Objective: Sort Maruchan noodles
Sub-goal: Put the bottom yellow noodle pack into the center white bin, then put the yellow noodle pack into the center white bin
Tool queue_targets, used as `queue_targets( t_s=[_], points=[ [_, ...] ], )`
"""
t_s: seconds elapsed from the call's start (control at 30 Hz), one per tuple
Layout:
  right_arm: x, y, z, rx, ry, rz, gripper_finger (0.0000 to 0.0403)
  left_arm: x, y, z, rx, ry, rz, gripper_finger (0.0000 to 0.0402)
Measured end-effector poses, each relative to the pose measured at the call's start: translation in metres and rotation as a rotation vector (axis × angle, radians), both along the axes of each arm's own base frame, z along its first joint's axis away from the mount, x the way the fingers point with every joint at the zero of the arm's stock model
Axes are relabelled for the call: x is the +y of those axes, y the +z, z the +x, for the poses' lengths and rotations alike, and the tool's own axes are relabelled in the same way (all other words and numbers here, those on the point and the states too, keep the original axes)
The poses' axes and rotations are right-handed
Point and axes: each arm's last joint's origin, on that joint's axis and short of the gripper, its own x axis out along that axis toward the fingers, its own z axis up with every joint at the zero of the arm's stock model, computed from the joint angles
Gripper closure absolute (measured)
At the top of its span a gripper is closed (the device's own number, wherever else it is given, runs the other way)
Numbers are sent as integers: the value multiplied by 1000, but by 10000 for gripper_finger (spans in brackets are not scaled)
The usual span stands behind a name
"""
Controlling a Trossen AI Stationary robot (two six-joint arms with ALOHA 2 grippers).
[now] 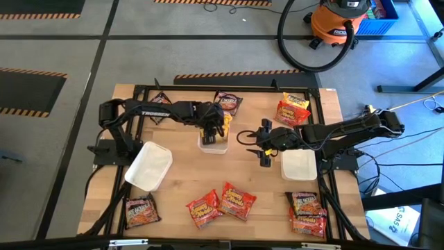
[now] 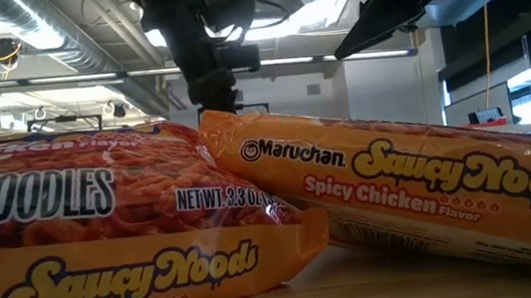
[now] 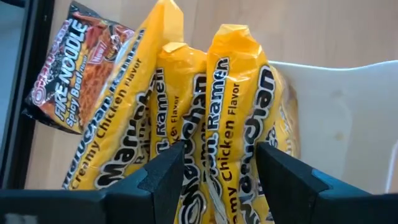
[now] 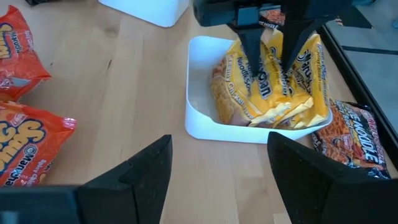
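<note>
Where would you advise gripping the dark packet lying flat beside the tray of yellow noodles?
Probably from straight above, pinching across the dark packet at its free edge away from the tray. It lies flat on the table, so only the crinkly edges offer purchase.

Yellow Creamy Chicken ramen packets [image 4: 273, 81] stand on edge, bunched together in a white tray [image 4: 199, 118] at the table's far middle. Orange Saucy Noods packets [image 1: 222, 203] lie flat near the front edge. Dark Fire Noodle packets [image 1: 227, 102] lie scattered.

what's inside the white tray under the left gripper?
Yellow Creamy Chicken packets stand on edge in the white tray, at least three. The left gripper straddles one, fingers apart. Part of the tray floor is bare; anything beneath the packets is covered.
</note>
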Motion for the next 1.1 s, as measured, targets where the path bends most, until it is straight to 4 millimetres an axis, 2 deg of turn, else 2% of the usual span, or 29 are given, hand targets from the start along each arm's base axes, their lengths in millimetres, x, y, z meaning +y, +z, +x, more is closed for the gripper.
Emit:
queue_targets(
  t_s=[0.27, 0.5, 0.6, 0.7, 0.9, 1.1],
  points=[
    [0, 0, 0, 0, -4, -3, 159, -6, 2, 1, 0, -15, -2, 209],
    [0, 0, 0, -3, -3, -3, 159, -14, 21, 4, -3, -40, -5, 209],
    [-2, 1, 0, -8, -60, -27, 159, -19, 34, -3, -60, -48, -3, 209],
    [-7, 1, 0, -10, -127, -54, 159, -22, 34, -20, -126, -33, -14, 209],
    [-38, 0, 0, -12, -277, -16, 159, -29, 36, -52, -402, -64, -8, 209],
    [-91, 5, -8, 1, -466, 15, 159, -35, 29, -86, -650, -75, 51, 209]
  ],
)
